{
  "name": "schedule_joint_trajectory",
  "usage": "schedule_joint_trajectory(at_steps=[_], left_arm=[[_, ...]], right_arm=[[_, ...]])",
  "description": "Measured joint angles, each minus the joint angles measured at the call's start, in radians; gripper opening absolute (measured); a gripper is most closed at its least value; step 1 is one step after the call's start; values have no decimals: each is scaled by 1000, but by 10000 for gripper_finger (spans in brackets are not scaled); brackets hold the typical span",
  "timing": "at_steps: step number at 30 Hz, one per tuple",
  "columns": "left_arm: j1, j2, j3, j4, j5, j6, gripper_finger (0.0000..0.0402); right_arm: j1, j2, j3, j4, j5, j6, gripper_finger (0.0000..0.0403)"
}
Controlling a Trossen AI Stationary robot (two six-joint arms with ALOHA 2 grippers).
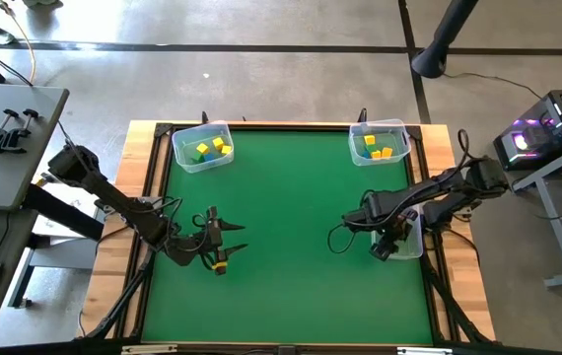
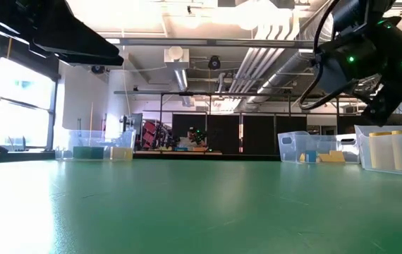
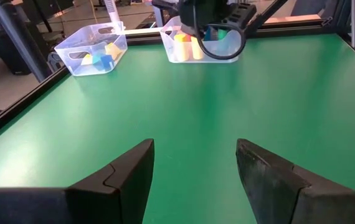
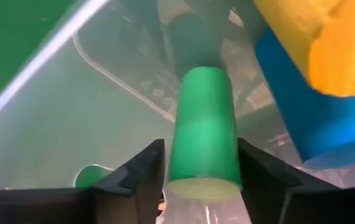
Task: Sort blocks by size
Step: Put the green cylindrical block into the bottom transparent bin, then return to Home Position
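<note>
Right end effector (image 4: 196,180), lowered into the clear bin (image 1: 406,239) at the counter's (image 1: 291,237) right edge; a green block (image 4: 203,134) stands between its fingers (image 4: 137,171), though whether they grip it cannot be told. A yellow block (image 4: 327,43) and a blue block (image 4: 317,118) lie just beside it in that bin. Left end effector (image 3: 193,168), open and holding nothing, above bare green counter near the left edge. Two far bins, left (image 1: 202,146) and right (image 1: 379,142), hold more blocks, mostly yellow.
</note>
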Motion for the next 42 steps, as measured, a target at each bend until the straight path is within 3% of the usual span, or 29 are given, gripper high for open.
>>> schedule_joint_trajectory(at_steps=[7, 12, 15, 19, 25, 34, 39, 42], left_arm=[[0, 0, 0, 2, 0, 0, 213], [0, 0, 0, 8, 0, -24, 213], [0, 0, 0, 37, 3, -49, 213], [28, 0, 0, 110, 95, -50, 213], [114, 0, -1, 288, 307, 119, 206], [375, -55, -1, 304, 554, 122, 203], [518, -166, -1, 168, 587, 122, 203], [586, -240, -1, 79, 638, 111, 203]], right_arm=[[0, -15, 82, -95, 48, -50, 205], [30, -79, 229, -252, 200, -50, 207], [71, -162, 285, -203, 344, -63, 207], [101, -338, 233, 109, 425, -130, 208], [132, -597, -11, 641, 560, -217, 209], [158, -811, -407, 1300, 672, -467, 209], [88, -884, -547, 1573, 558, -632, 209], [8, -960, -578, 1578, 481, -655, 209]])
